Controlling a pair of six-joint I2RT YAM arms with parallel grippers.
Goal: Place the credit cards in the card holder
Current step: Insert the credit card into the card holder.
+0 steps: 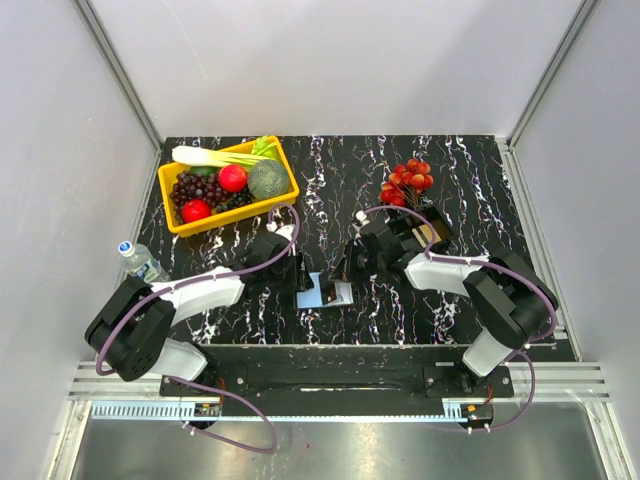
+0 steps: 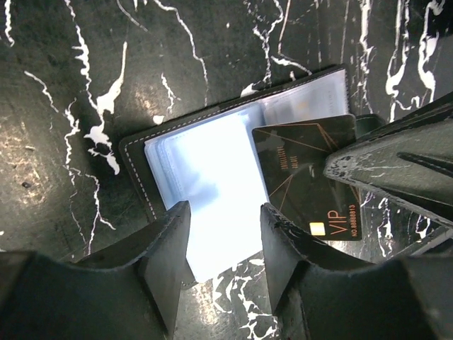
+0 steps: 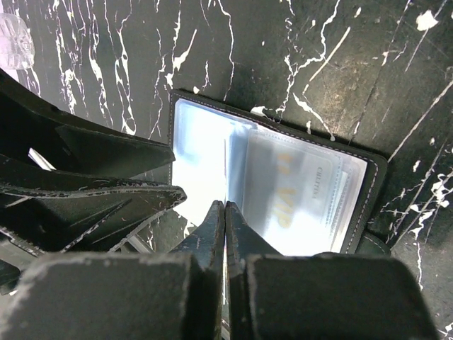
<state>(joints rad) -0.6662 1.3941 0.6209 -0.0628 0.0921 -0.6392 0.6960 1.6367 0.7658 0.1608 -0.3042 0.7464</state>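
The card holder [image 1: 318,296] lies open on the black marbled table between both grippers, with its pale blue-grey sleeves up [image 2: 205,170]. My right gripper [image 3: 225,204] is shut on a black credit card with gold lines and "VIP" lettering [image 2: 304,173]. It holds the card on edge over the holder's middle fold, and its fingers [image 2: 396,166] show at the right of the left wrist view. Another card [image 3: 290,198] shows inside a clear sleeve of the right page. My left gripper [image 2: 225,210] is open, its fingers astride the near edge of the left page.
A black tray [image 1: 443,232] with tan contents stands just behind the right gripper. Red cherry tomatoes [image 1: 406,180] lie behind it. A yellow basket [image 1: 283,195] of fruit and vegetables is at the back left. A water bottle [image 1: 140,262] lies at the left edge.
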